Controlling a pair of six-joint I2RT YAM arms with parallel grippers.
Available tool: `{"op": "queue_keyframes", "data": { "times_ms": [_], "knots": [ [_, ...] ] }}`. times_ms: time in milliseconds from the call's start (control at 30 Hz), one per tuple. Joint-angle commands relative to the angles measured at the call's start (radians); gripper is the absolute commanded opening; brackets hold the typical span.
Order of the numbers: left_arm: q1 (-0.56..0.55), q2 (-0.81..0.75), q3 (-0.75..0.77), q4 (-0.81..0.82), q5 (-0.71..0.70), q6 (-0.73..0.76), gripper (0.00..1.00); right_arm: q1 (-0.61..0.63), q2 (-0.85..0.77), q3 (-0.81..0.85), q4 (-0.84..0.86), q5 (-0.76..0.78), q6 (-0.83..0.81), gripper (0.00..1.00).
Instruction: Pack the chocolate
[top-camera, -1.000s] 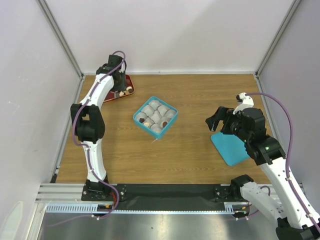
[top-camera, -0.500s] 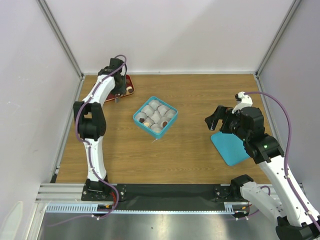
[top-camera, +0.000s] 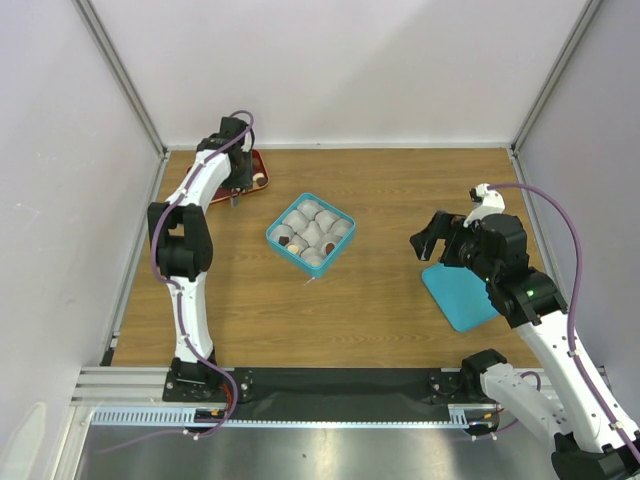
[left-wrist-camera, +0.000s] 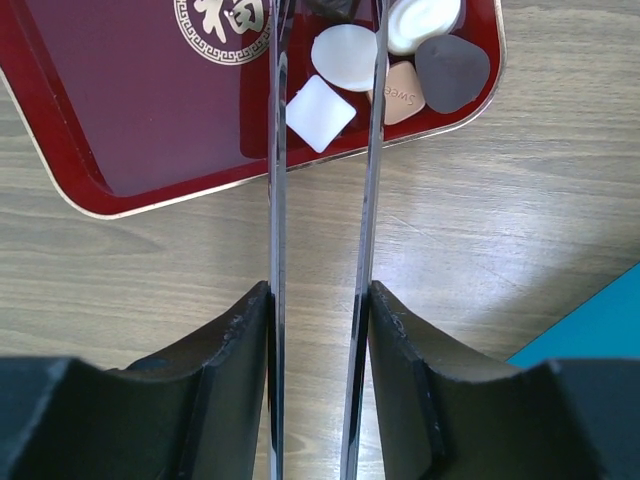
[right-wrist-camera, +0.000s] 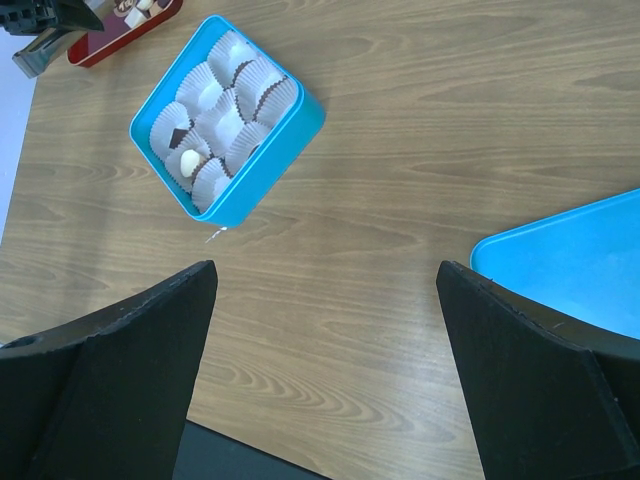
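Wood-grain table (top-camera: 400, 190) carries everything, and I place it all from the teal box (top-camera: 339, 252) at its middle. The matching lid (top-camera: 462, 295) lies to the box's right and nearer my bases, the red tray (left-wrist-camera: 120, 120) to its left and farther back. My right gripper (right-wrist-camera: 325, 275) hangs right of the box, fingers spread wide, nothing in them. My left gripper (left-wrist-camera: 327, 12) reaches over the tray end nearest the box, its long thin blades half drawn together. A dark piece (left-wrist-camera: 335, 5) shows between them at the wrist view's edge, but I cannot tell whether I am pinching it. The chocolate (left-wrist-camera: 452, 70) is split: a few pieces sit in the white paper cups (right-wrist-camera: 232, 55) inside the box, the rest cluster at that tray end. I judge the carry to the box risky, since smooth narrow blades could let a rounded sweet twist out, and a low approach could crumple a cup. The tray's gold roundel (left-wrist-camera: 222, 18) holds the character 福, and one tan piece (left-wrist-camera: 400, 95) reads "Swee", the rest hidden by a blade.
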Motion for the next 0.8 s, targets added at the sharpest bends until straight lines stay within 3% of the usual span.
{"op": "queue_keyframes", "data": {
  "times_ms": [0,767],
  "knots": [
    [0.007,-0.022,0.026,-0.002,-0.025,0.009,0.46,-0.001,-0.005,0.0,0.042,0.014,-0.013,0.99],
    [0.03,-0.013,0.021,-0.027,0.036,-0.011,0.47,-0.002,-0.01,-0.021,0.057,0.013,-0.005,0.99]
  ]
}}
